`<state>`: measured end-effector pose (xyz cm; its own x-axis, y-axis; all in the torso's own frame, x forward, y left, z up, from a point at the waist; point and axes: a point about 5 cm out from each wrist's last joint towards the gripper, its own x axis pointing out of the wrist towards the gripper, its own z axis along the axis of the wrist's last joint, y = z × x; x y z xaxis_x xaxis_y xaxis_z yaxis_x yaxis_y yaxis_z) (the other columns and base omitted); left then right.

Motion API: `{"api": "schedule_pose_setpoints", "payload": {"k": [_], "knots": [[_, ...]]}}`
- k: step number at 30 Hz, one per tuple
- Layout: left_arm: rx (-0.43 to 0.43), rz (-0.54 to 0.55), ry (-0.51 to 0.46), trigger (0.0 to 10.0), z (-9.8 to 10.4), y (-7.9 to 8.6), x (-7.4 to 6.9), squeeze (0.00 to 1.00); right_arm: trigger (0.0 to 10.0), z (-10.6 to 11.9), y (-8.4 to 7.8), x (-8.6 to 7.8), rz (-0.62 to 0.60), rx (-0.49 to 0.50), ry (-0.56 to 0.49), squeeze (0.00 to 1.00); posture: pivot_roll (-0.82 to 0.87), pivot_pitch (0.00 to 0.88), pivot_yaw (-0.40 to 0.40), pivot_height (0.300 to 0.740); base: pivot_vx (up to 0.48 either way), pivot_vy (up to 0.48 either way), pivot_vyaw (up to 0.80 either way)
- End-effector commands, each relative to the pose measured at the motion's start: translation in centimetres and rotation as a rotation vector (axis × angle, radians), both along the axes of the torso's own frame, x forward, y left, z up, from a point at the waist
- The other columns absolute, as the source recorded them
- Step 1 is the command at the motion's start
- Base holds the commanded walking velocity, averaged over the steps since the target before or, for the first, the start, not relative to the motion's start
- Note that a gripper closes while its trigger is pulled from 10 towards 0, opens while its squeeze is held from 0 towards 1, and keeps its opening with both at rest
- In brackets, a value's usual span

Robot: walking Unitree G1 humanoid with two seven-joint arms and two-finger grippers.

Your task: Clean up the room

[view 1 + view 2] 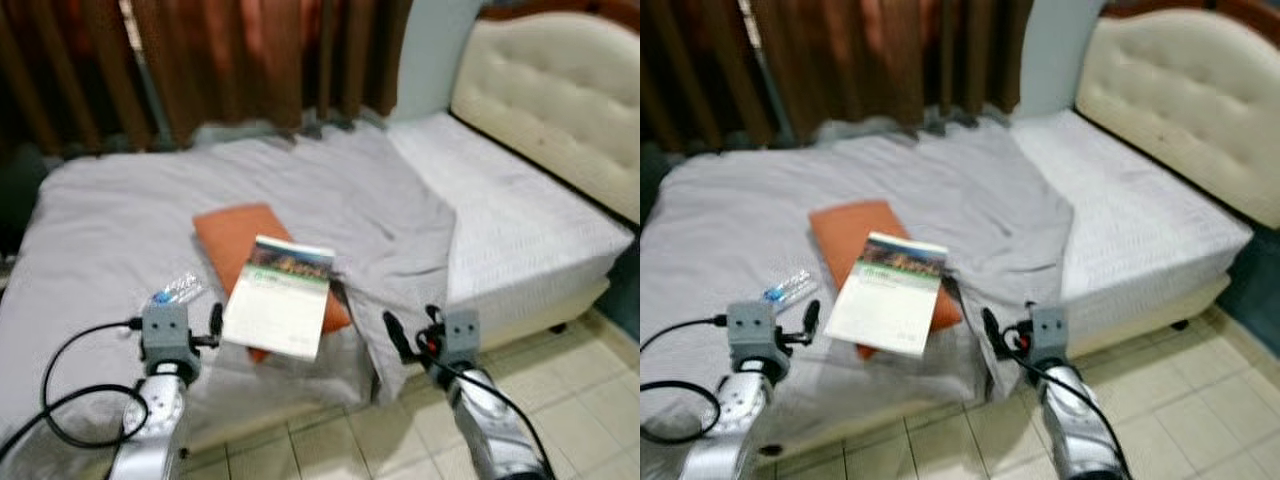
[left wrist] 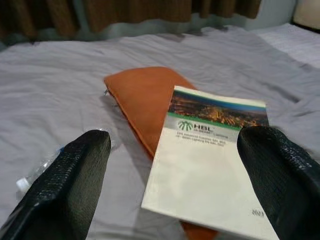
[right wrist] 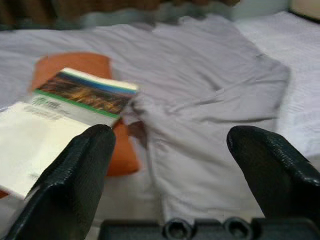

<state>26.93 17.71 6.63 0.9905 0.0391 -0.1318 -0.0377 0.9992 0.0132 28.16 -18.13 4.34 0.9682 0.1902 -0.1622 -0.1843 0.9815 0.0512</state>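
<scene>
Both silver arms reach forward from the lower edge of the head views, with the left gripper raised on the left and the right gripper raised on the right. The left gripper's two black fingers stand wide apart, empty, and a black cable loops from its wrist. The right gripper's fingers are likewise spread wide with nothing between them.

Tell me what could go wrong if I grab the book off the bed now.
The book lies tilted across the orange cushion, so the open left gripper may push it off toward the bed edge. The plastic bottle beside it could get knocked. The loose grey sheet might snag the right gripper.
</scene>
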Motion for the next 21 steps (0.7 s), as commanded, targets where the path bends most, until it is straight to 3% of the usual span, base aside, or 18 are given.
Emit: {"api": "schedule_pose_setpoints", "payload": {"k": [1, 5, 12, 15, 19, 21], "knots": [[0.016, 0.04, 0.002, 10.0, 0.19, 1.36, -0.07, 0.0, 10.0, 0.26, 1.2, 0.35, 0.039, 0.022, -0.002, 0.0, 0.05, 0.0, -0.026, 0.74, 0.0, 0.469, 0.51], [0.018, 0.04, 0.004, 10.0, 0.15, 1.36, -0.08, 0.0, 10.0, 0.23, 1.19, 0.34, 0.041, 0.019, -0.002, 0.0, 0.05, 0.0, -0.031, 0.74, 0.0, 0.468, 0.49], [0.044, 0.038, -0.028, 10.0, 0.61, 1.47, 0.33, 0.0, 10.0, 0.2, 1.15, 0.29, 0.04, 0.021, 0.0, 0.0, 0.04, 0.0, -0.03, 0.74, 0.0, 0.463, 0.0], [0.086, 0.04, -0.02, 10.0, 0.64, 1.6, 0.57, 0.0, 10.0, 0.18, 1.18, 0.32, 0.037, 0.019, 0.002, 0.0, 0.04, 0.0, -0.028, 0.74, 0.0, 0.0, -0.8], [0.075, 0.06, 0.0, 10.0, 0.46, 1.97, 0.76, 0.0, 10.0, 0.37, 1.11, 0.47, 0.029, 0.019, -0.009, 0.0, 0.03, 0.0, -0.022, 0.74, 0.472, 0.0, -0.8], [0.075, 0.064, -0.002, 10.0, 0.47, 1.95, 0.79, 0.0, 10.0, 0.43, 1.05, 0.5, 0.03, 0.011, -0.008, 0.0, 0.02, 0.0, -0.021, 0.74, 0.469, 0.0, 0.0]]}}
